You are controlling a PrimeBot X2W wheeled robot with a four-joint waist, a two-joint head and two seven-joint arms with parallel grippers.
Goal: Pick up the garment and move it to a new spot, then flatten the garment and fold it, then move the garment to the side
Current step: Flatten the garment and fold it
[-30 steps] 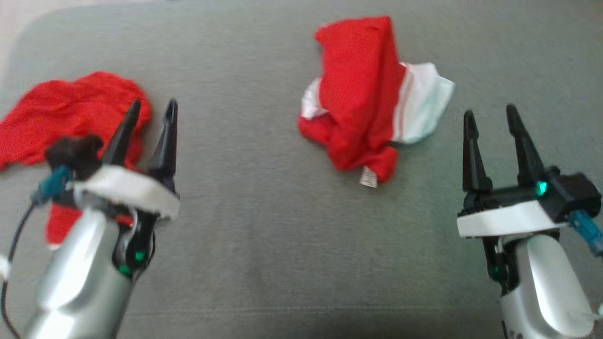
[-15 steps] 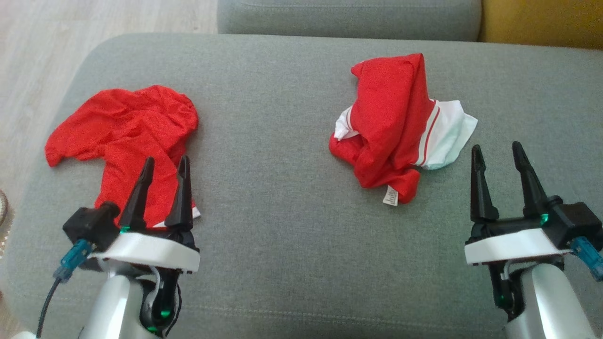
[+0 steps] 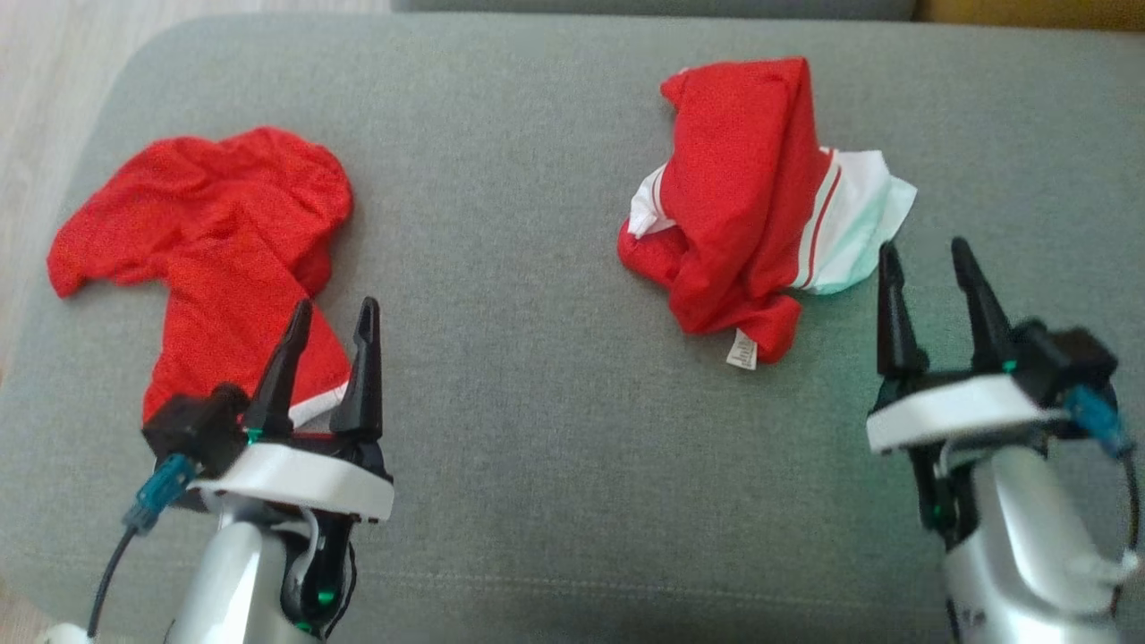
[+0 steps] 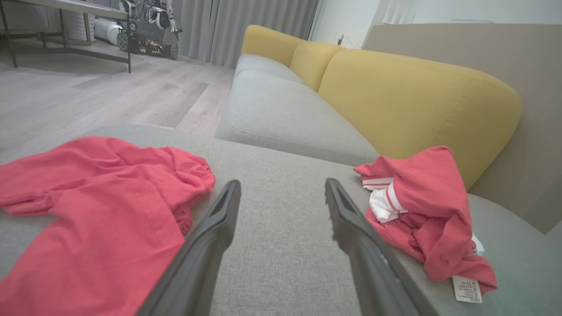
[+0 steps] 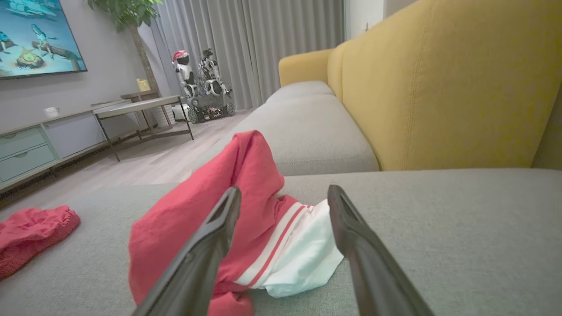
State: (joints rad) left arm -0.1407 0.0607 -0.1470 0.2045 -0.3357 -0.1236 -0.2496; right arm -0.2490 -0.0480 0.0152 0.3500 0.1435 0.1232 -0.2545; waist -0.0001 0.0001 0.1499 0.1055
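Observation:
Two crumpled garments lie on the grey seat cushion [image 3: 537, 376]. One is red with a white hem at the left, the other red with white striped panels [image 3: 742, 197] and a small label at the right. My left gripper [image 3: 335, 306] hovers open over the near corner of the left garment [image 4: 109, 206], nothing between its fingers. The right gripper [image 3: 923, 246] stands open just short of the white edge of the striped garment [image 5: 246, 175]. Through the right wrist camera, its fingers frame that white panel [image 5: 303, 250]. Neither gripper [image 4: 282, 184] [image 5: 284, 191] touches cloth, as far as I can tell.
A yellow backrest [image 4: 417, 101] rises behind the cushion, with another grey seat [image 4: 281, 109] beyond. Wooden floor [image 3: 36, 89] drops off past the cushion's rounded left edge. A low table [image 5: 131, 105] and a parked robot [image 5: 202, 87] stand far across the room.
The head view has shifted, so the whole picture moved. Both garments lie as before. The right gripper's tips now stand closer to the striped garment's white edge. Both grippers stay open.

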